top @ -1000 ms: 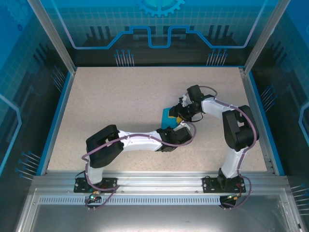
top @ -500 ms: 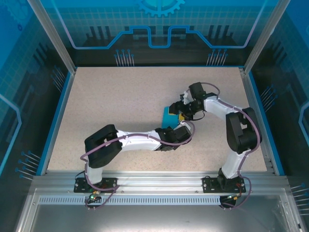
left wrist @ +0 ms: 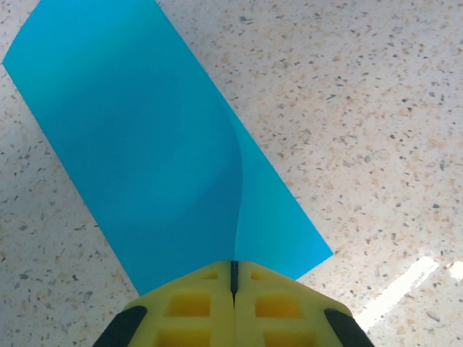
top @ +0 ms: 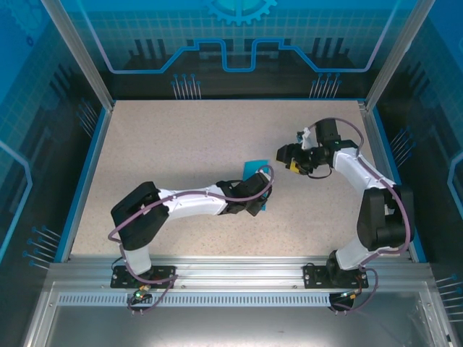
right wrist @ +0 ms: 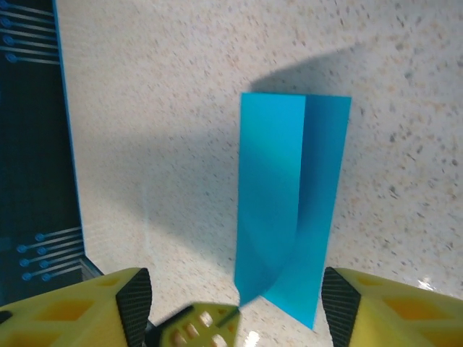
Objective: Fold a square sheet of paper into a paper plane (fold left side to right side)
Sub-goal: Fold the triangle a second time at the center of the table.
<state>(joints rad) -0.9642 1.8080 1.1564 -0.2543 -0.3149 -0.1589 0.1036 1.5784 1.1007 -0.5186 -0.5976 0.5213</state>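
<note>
On table (top: pixel 166 144), right of centre: blue sheet (left wrist: pixel 137 137) lies doubled over into narrow strip, top layer bowed up, not pressed flat. From overhead you see little of it: left arm covers most, one corner pokes out beyond wrist. Left gripper (left wrist: pixel 233 280) clamped on sheet's near edge, yellow pads (left wrist: pixel 192 303) together, paper caught in seam. Right gripper (top: pixel 283 155) spread wide, apart from sheet. In your right wrist view, strip's near end is visible, only its corner pinched at tip of left gripper's yellow fingers at frame bottom.
</note>
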